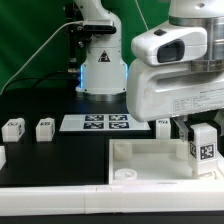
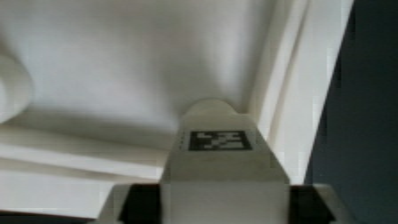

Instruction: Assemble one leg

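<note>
My gripper [image 1: 203,135] is shut on a leg [image 1: 204,144], a small white block with a black-and-white marker tag. It holds the leg upright over the right part of the large white square tray-like piece [image 1: 150,160]. In the wrist view the leg [image 2: 221,150] fills the space between my dark fingers [image 2: 143,203], with its tag facing the camera and the tray's inside [image 2: 125,70] below. Two more legs [image 1: 13,128] [image 1: 44,128] lie on the black table at the exterior view's left. Another leg [image 1: 163,126] lies behind the tray, partly hidden by my arm.
The marker board [image 1: 96,123] lies flat behind the tray. The robot base [image 1: 100,60] stands at the back with cables around it. A white object [image 1: 2,156] shows at the left edge of the table.
</note>
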### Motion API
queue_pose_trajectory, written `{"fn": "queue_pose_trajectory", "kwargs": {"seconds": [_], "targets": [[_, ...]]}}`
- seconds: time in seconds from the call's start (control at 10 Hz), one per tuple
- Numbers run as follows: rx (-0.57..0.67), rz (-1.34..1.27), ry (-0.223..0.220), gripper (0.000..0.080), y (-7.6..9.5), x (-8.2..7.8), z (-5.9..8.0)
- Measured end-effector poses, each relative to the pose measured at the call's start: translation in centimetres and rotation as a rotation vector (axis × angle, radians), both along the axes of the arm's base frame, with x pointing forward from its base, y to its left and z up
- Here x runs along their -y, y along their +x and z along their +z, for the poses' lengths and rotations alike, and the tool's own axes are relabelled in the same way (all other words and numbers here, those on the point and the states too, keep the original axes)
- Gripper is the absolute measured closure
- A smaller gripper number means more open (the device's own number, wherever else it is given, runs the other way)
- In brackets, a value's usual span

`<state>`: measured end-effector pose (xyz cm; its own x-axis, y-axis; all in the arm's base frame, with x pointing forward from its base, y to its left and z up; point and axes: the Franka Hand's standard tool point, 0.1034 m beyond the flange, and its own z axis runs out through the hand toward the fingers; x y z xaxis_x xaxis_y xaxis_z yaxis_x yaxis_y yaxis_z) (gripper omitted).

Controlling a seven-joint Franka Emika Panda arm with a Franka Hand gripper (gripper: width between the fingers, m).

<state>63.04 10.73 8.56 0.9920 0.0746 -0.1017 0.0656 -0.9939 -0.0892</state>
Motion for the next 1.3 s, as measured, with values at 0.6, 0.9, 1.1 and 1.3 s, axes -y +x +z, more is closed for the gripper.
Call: {"fn": "queue_pose_trajectory", "kwargs": {"seconds": [0.6,0.9,1.1,1.3], "targets": [[-0.056,-0.684,-0.073,0.0504,-0.2,-1.1,-0.1],[-0.082,-1.016,-0.107,0.0504,-0.2,-1.7,-0.1],[-0.097,-1.135,-0.113,0.0505,-0.2,-1.8,0.0],[-0.098,-1.141,-0.115,0.0505,-0.2,-1.9,-0.1]]}}
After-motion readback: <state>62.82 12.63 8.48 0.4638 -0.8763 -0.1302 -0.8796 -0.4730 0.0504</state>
